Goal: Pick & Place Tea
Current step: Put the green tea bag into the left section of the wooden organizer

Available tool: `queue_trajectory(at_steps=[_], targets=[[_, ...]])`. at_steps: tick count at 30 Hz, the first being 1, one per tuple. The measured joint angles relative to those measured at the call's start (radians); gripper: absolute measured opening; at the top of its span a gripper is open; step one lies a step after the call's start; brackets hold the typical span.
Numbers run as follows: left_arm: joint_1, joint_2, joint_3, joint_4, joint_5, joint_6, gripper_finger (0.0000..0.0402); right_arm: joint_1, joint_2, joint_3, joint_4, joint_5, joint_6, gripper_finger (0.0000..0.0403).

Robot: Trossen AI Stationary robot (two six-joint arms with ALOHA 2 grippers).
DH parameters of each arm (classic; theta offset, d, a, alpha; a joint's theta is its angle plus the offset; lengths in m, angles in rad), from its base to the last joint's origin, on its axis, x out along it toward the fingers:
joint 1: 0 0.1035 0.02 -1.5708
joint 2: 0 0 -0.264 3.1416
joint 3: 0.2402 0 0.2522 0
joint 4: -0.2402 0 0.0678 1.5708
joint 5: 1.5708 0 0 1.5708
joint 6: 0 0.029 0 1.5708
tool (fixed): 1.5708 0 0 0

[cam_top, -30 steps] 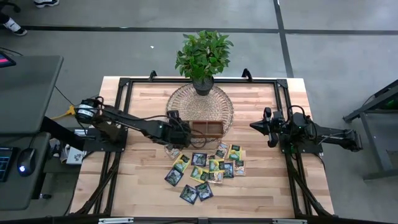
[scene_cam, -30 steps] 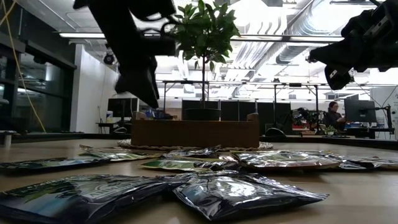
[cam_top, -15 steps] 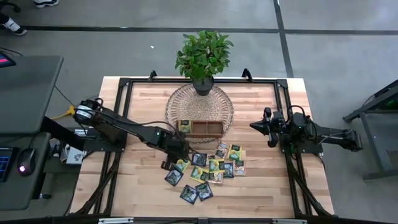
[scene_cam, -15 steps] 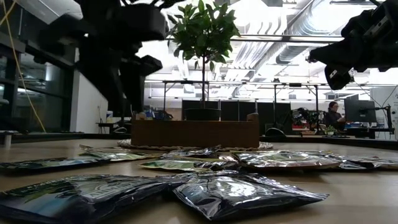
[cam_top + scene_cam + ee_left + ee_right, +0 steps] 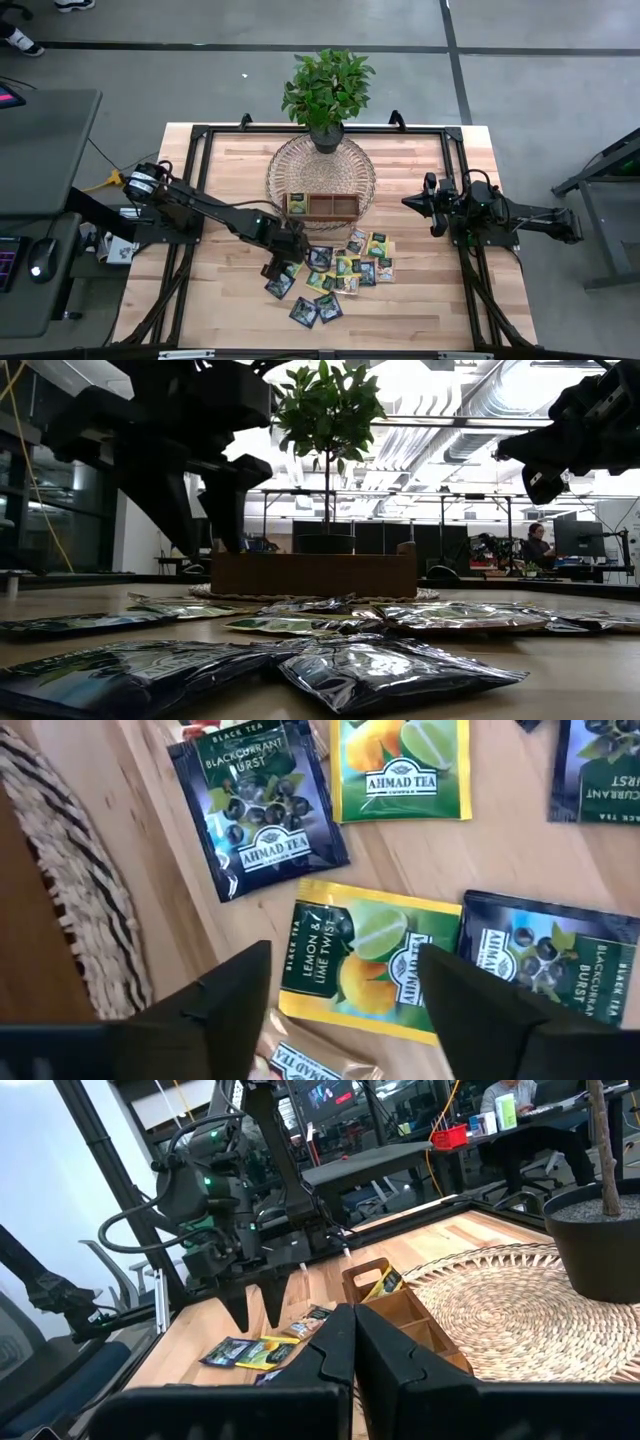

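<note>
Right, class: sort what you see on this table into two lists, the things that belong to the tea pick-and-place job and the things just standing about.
Belongs to the job:
- tea sachets, scattered on the wood
- wooden tray, one sachet already inside
- left end effector, open above the sachets
- lemon and lime sachet, below its fingers

Just standing about:
- potted plant
- woven mat
- right end effector, shut, waiting at the side

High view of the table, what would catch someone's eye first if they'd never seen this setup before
The scatter of tea sachets on the near half of the wooden table draws the eye, with the left gripper hovering open over their left edge. Behind them a leafy potted plant stands on a round woven mat, and a wooden tray at the mat's near edge holds one sachet in its left compartment. The right gripper waits shut at the right side.
</note>
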Motion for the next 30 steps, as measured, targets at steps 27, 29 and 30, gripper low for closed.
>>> queue_trajectory(at_steps=[27, 29, 30], targets=[[0.002, 0.131, 0.002, 0.038, -0.124, 0.042, 0.028, 0.0, 0.0, 0.0, 0.0, 0.0, 0.0, 0.0], [0.002, 0.131, 0.003, 0.045, -0.13, 0.041, 0.028, 0.0, 0.0, 0.0, 0.0, 0.0, 0.0, 0.0], [0.002, 0.131, 0.003, 0.05, -0.13, 0.041, 0.028, 0.0, 0.0, 0.0, 0.0, 0.0, 0.0, 0.0]])
